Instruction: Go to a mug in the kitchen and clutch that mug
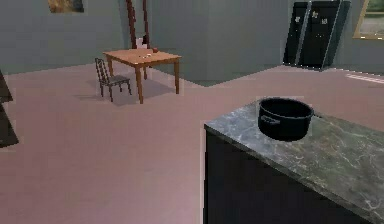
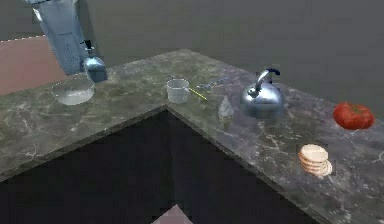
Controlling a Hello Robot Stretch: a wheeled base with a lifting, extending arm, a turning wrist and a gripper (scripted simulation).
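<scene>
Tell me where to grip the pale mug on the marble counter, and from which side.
Grip the small pale cylindrical mug across its round wall, below the rim; no handle is discernible. It stands upright by the near edge of the grey marble counter, so probably come from that edge: a clear glass bowl sits left of it, a thin yellowish stick right.

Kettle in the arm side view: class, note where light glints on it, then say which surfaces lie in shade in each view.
Arm side view: bright glints sit on the kettle, on its rounded metal body; the countertop is evenly lit, the cabinet fronts below it dark. Forward view: the counter front lies in deep shade, the floor lit but shaded under the table and chair.
</scene>
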